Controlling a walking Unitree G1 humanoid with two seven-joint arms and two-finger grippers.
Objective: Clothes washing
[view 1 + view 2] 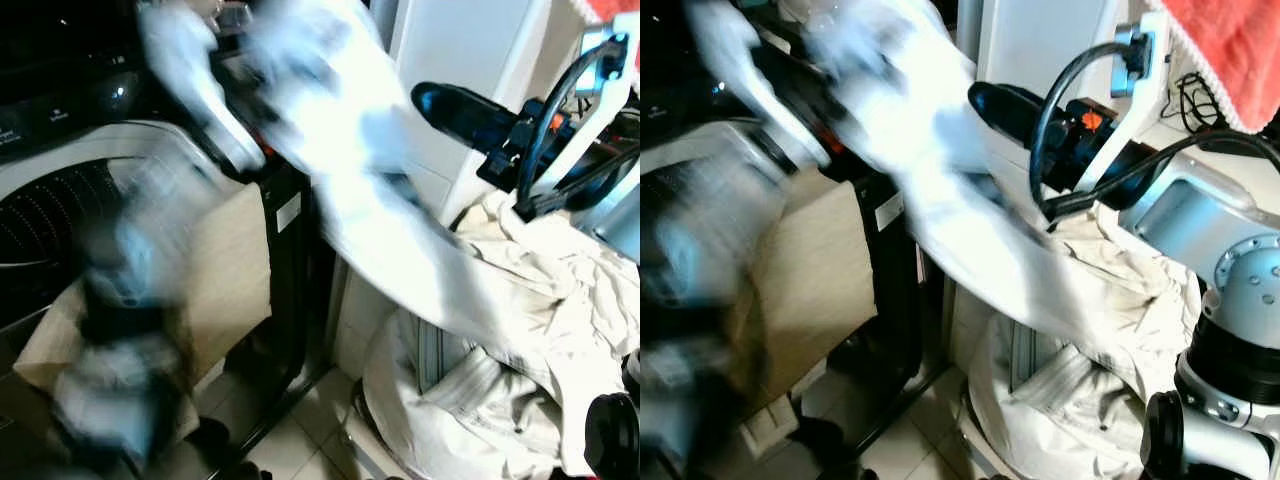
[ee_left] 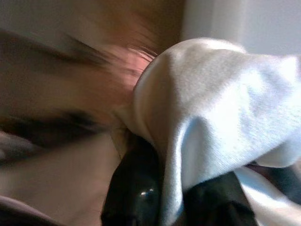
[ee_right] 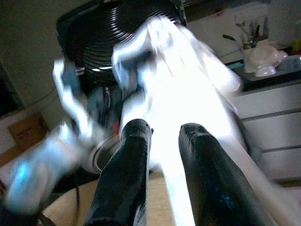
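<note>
Tiled floor (image 1: 300, 420) is showing at 6 o'clock in the left eye view, with a black washing machine (image 1: 60, 190) and its dark drum opening sitting at 9 o'clock. A white garment (image 1: 330, 150) is streaming in a blurred band from 12 o'clock down toward 4 o'clock, where it is meeting a heap of cream laundry (image 1: 520, 330) in a pale bag. The left arm (image 1: 195, 85) is smearing across 11 o'clock. The right gripper (image 1: 450, 108) is hanging at 2 o'clock, just beside the garment, black fingers pointing toward it.

Right eye view: the same garment (image 1: 930, 150) is crossing from 11 o'clock to centre; the right gripper (image 1: 1005, 105) is sitting just right of it, silver arm behind at 4 o'clock. A red towel (image 1: 1230, 50) is hanging at 1 o'clock.

Left wrist view: the left gripper (image 2: 164, 197) is clenching the white garment (image 2: 216, 113), cloth bunching over the black fingers (image 2: 134, 188).

Right wrist view: the right gripper (image 3: 162, 136) is standing released, fingers (image 3: 127, 174) parted, garment (image 3: 183, 89) beyond them. A dark ribbed washing machine lid is standing open behind.
</note>
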